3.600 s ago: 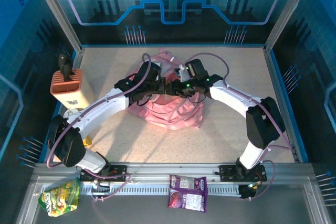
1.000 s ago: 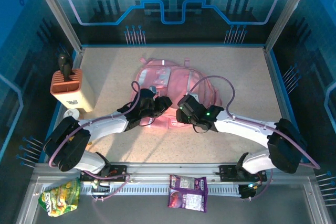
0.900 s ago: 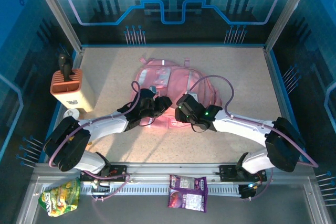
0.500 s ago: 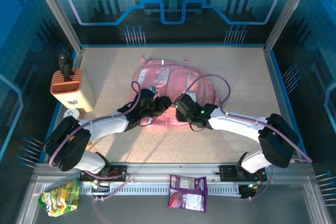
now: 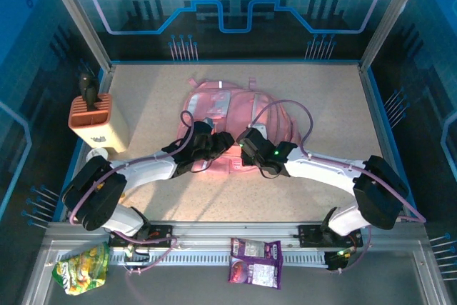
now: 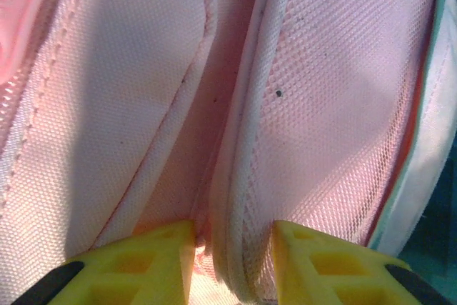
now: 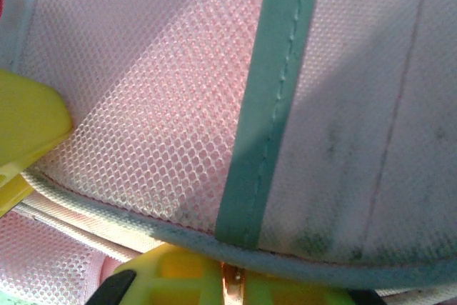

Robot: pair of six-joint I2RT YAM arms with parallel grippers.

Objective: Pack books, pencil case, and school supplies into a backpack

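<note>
Item: large soft pink fabric backpack, lying flat at the middle of the speckled desk. Its long axis runs left to right, carry loop at the far end and bottom hem nearest you. Left gripper: at the near hem, just left of the midline. In its wrist view the yellow fingers straddle a piped pink mesh fold and are still part open around it. Right gripper: at the same hem, just right of the midline, closing on a mesh panel edge with grey-green binding. Both grippers sit close together, neither nearer the bag than the other, and the rest of it stretches straight ahead of them. Any lift or spread to open it would, by my judgement, start from this near edge. Change noted: a few seconds earlier the backpack was bunched up between the grippers, farther out. It now lies spread flat with the arms drawn in low, and the right gripper is still closing.
</note>
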